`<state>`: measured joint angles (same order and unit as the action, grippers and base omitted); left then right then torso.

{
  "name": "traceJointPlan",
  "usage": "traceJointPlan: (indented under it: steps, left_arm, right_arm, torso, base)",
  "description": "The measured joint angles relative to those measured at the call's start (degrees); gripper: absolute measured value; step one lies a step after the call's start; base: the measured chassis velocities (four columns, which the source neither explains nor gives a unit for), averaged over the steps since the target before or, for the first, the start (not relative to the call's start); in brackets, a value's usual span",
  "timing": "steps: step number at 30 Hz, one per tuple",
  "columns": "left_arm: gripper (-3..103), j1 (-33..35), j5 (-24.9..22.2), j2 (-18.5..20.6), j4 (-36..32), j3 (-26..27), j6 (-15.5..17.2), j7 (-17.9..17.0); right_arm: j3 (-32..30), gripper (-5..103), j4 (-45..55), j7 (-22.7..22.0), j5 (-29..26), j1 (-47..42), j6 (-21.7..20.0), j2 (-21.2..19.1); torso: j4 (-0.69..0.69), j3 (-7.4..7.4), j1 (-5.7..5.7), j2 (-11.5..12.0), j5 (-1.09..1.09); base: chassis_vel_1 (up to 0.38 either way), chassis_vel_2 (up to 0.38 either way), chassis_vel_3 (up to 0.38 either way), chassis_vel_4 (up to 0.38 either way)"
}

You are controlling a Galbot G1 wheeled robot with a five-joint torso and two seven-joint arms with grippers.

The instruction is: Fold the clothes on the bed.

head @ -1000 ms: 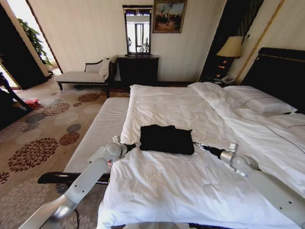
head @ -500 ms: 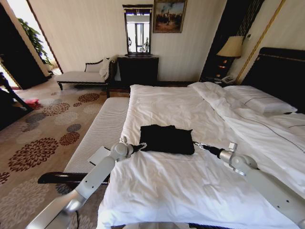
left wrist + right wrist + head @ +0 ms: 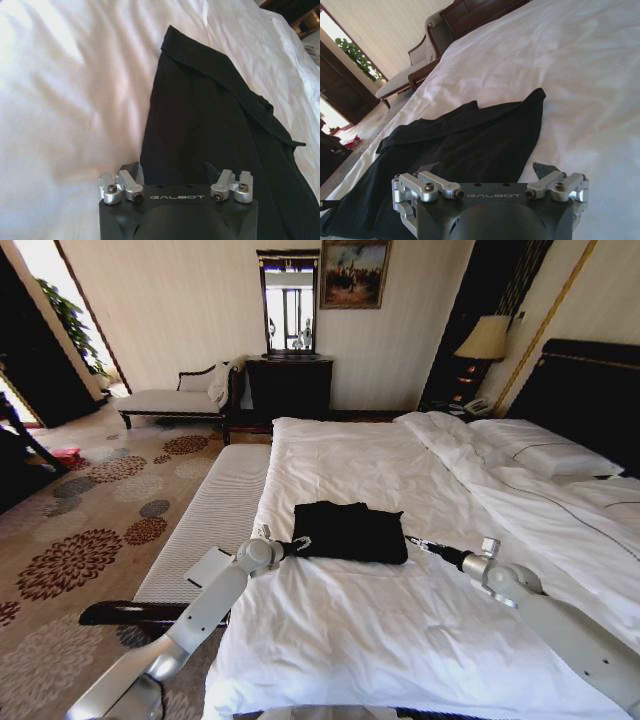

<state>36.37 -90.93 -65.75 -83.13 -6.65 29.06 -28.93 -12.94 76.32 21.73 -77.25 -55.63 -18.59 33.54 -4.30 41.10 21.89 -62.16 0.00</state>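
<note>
The clothes (image 3: 348, 531) are a black T-shirt lying in a folded rectangle on the white bed (image 3: 400, 630), near its foot. My left gripper (image 3: 300, 543) is at the shirt's left edge. In the left wrist view this gripper (image 3: 170, 167) is open, low over the fabric (image 3: 200, 115), with one finger (image 3: 131, 167) by the shirt's border. My right gripper (image 3: 412, 540) is at the shirt's right edge. In the right wrist view it (image 3: 487, 168) is open too, with the shirt (image 3: 470, 137) spread just ahead of it and nothing held.
A grey-white ribbed bench (image 3: 215, 510) runs along the bed's left side. Pillows (image 3: 545, 455) and a dark headboard (image 3: 590, 390) are at the right. A chaise (image 3: 170, 400), a dark dresser (image 3: 290, 385) and a lamp (image 3: 485, 340) stand by the far wall, and patterned carpet (image 3: 90, 540) lies to the left.
My left gripper has moved to the right, from beside the shirt onto its left edge. The right gripper and the shirt have stayed about where they were.
</note>
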Motion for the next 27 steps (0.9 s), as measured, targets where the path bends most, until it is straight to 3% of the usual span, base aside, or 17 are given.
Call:
traceJointPlan:
  steps: [3, 6, 8, 10, 12, 15, 17, 18, 21, 27]
  left_arm:
    - [69, 0.1, 0.0, 0.4, -0.2, 0.3, 0.0, -0.1]
    - [52, 0.1, 0.0, 0.3, -0.3, 0.7, 0.0, -0.1]
    - [52, 0.1, 0.0, 0.1, -0.2, 0.9, 0.0, -0.1]
    - [36, 0.0, 0.0, -0.6, 0.4, 1.2, 0.1, 0.0]
    - [36, -0.1, 0.1, -0.8, 0.5, 1.1, 0.2, 0.0]
    - [20, -0.1, 0.4, -1.1, 1.0, 0.8, 0.3, 0.4]
    - [20, -0.1, 0.5, -1.1, 1.2, 0.8, 0.3, 0.5]
    - [10, 0.0, 0.7, -1.2, 1.6, 0.7, 0.4, 0.7]
    - [2, -0.1, 0.9, -1.5, 2.1, 0.6, 0.4, 1.0]
    - [0, -0.5, 1.0, -1.8, 2.4, 0.5, 0.4, 1.1]
  right_arm:
    - [0.2, 100, 0.1, 0.0, -0.1, -0.3, 0.0, 0.3]
    - [0.2, 100, 1.4, -0.2, -0.2, -1.3, -0.4, 0.4]
    - [0.1, 100, 1.7, -0.4, -0.2, -1.5, -0.6, 0.4]
    - [0.1, 100, 2.0, -1.1, -0.4, -1.8, -1.0, 0.3]
    - [0.2, 100, 2.0, -1.1, -0.3, -2.0, -1.1, 0.2]
    - [0.0, 100, 1.9, -1.0, 0.0, -3.0, -1.1, 0.5]
    - [-0.1, 100, 2.0, -0.9, 0.1, -3.2, -1.1, 0.5]
    - [-0.3, 100, 2.1, -0.7, 0.3, -3.6, -1.1, 0.7]
    - [-0.4, 100, 2.2, -0.5, 0.6, -4.1, -1.3, 0.9]
    - [0.1, 100, 2.3, 0.0, 1.2, -4.3, -1.6, 1.1]
  torso:
    - [0.01, 0.0, 0.0, 0.0, 0.0]
    - [-0.01, 0.0, 0.0, 0.0, 0.0]
    - [-0.01, 0.0, 0.0, 0.0, 0.0]
    - [0.0, 0.0, 0.0, 0.0, -0.01]
    - [0.0, 0.0, 0.0, 0.0, -0.01]
    - [-0.01, 0.0, 0.0, 0.0, 0.0]
    - [-0.02, 0.0, 0.0, 0.0, 0.0]
    - [-0.01, 0.0, 0.0, 0.0, 0.0]
    - [0.0, 0.0, 0.0, 0.0, 0.0]
    - [-0.01, 0.0, 0.0, 0.0, 0.0]
  base:
    - [0.0, 0.0, 0.0, 0.0]
    - [0.0, 0.0, 0.0, 0.0]
    - [0.0, 0.0, 0.0, 0.0]
    - [0.0, 0.0, 0.0, 0.0]
    - [0.0, 0.0, 0.0, 0.0]
    - [0.0, 0.0, 0.0, 0.0]
    - [0.0, 0.0, 0.0, 0.0]
    - [0.0, 0.0, 0.0, 0.0]
    - [0.0, 0.0, 0.0, 0.0]
    - [0.0, 0.0, 0.0, 0.0]
